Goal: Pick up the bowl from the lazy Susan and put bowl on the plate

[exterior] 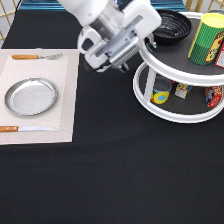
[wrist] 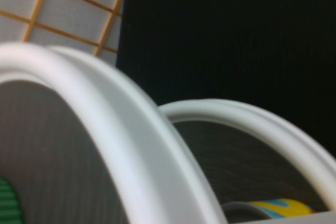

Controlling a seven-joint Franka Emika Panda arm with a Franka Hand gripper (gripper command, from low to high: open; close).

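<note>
The black ribbed bowl (exterior: 172,25) sits on the top tier of the white two-tier lazy Susan (exterior: 167,71) at the exterior view's top right. My gripper (exterior: 149,44) is at the upper tier's left rim, right beside the bowl's left edge; its fingertips show below the white hand. The silver plate (exterior: 31,96) lies empty on a pale placemat (exterior: 65,100) at the exterior view's left. The wrist view shows the two white rims of the lazy Susan (wrist: 112,115) from close by, and no bowl.
A green and yellow canister (exterior: 210,39) stands on the top tier to the right of the bowl. A small can and some small packages stand on the lower tier; the can shows in the wrist view (wrist: 277,207). A fork (exterior: 35,56) and a knife (exterior: 25,129) flank the plate.
</note>
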